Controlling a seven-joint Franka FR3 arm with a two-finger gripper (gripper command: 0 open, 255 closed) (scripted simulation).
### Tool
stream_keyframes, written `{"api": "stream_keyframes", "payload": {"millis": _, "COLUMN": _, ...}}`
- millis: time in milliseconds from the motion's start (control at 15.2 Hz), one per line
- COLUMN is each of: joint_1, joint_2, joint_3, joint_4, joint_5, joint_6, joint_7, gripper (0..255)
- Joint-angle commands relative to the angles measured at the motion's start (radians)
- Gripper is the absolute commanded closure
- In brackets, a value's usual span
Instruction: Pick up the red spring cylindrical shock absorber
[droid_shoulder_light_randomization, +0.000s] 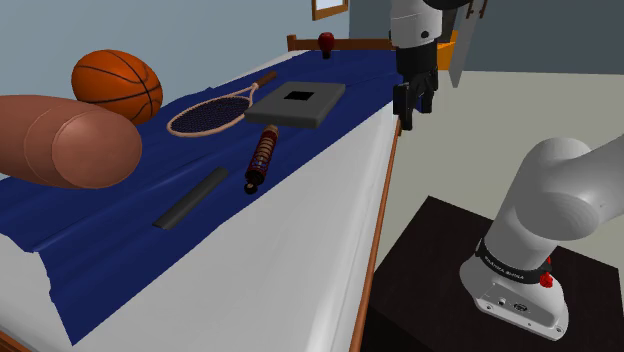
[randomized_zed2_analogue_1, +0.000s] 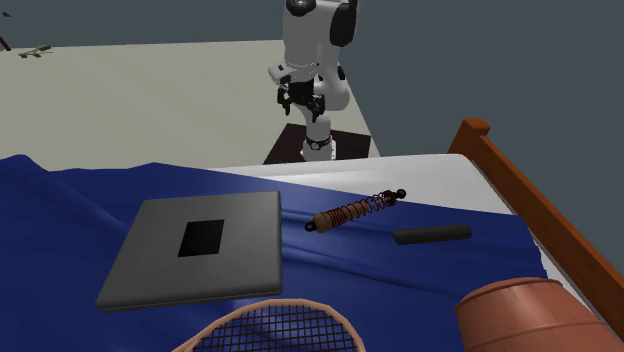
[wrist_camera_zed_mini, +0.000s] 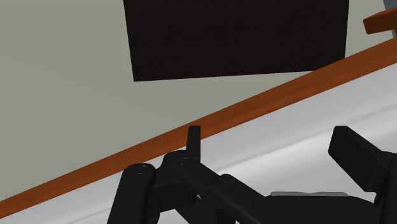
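Note:
The shock absorber is a slim cylinder with a red coil spring and dark ends. It lies flat on the blue blanket in the middle of the bed, and the second exterior view shows the shock absorber beside a grey slab. My black gripper hangs open over the bed's wooden side rail, well away from the shock absorber and above it. The second exterior view shows my gripper far behind the bed. In the wrist view my gripper has its fingers apart, with nothing between them.
On the blanket lie a grey slab with a black square, a tennis racket, a dark bar, a basketball and a brown bolster. The wooden rail edges the bed beside the dark stand.

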Motion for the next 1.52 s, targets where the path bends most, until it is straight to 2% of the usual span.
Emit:
{"api": "stream_keyframes", "payload": {"millis": 0, "joint_1": 0.000, "joint_2": 0.000, "joint_3": 0.000, "joint_4": 0.000, "joint_5": 0.000, "joint_6": 0.000, "joint_7": 0.000, "gripper": 0}}
{"api": "stream_keyframes", "payload": {"millis": 396, "joint_1": 0.004, "joint_2": 0.159, "joint_3": 0.102, "joint_4": 0.084, "joint_5": 0.092, "joint_6": 0.101, "joint_7": 0.190, "gripper": 0}}
{"api": "stream_keyframes", "payload": {"millis": 726, "joint_1": -0.002, "joint_2": 0.312, "joint_3": 0.177, "joint_4": 0.190, "joint_5": 0.132, "joint_6": 0.176, "joint_7": 0.342, "gripper": 0}}
{"api": "stream_keyframes", "payload": {"millis": 1056, "joint_1": -0.010, "joint_2": 0.479, "joint_3": 0.241, "joint_4": 0.327, "joint_5": 0.136, "joint_6": 0.235, "joint_7": 0.494, "gripper": 0}}
{"api": "stream_keyframes", "payload": {"millis": 1452, "joint_1": -0.008, "joint_2": 0.696, "joint_3": 0.297, "joint_4": 0.534, "joint_5": 0.095, "joint_6": 0.273, "joint_7": 0.677, "gripper": 0}}
